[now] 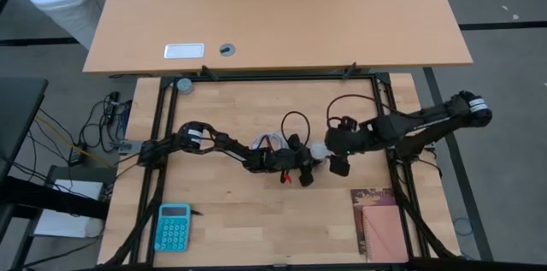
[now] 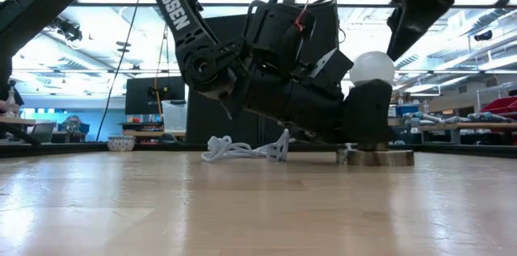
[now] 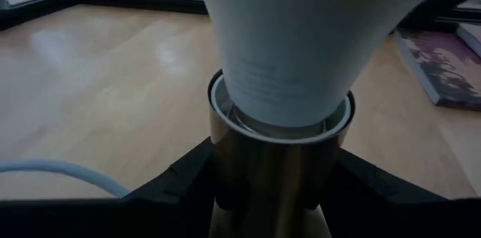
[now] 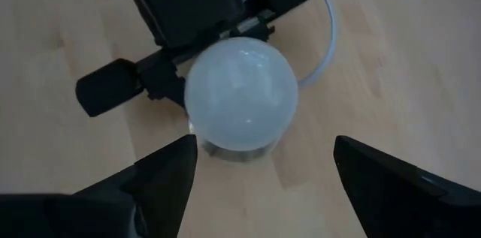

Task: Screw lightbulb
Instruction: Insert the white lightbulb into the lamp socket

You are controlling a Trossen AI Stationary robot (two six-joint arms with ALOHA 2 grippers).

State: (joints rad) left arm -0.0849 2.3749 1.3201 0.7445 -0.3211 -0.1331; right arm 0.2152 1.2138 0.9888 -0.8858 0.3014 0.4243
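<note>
The left tool (image 1: pixel 299 171) lies low on the wooden table (image 1: pixel 231 220) near its middle, its dark fingers (image 3: pixel 188 178) closed on either side of the brassy socket (image 3: pixel 270 170), holding it upright. The lightbulb (image 4: pixel 240 95) stands in that socket, white globe up, its narrow neck seated inside the rim. A coiled white cable (image 2: pixel 242 149) rests on the table just behind the left arm. The right tool (image 4: pixel 259 167) hangs just above the globe with its fingers spread wide, clear of the glass, gripping nothing
</note>
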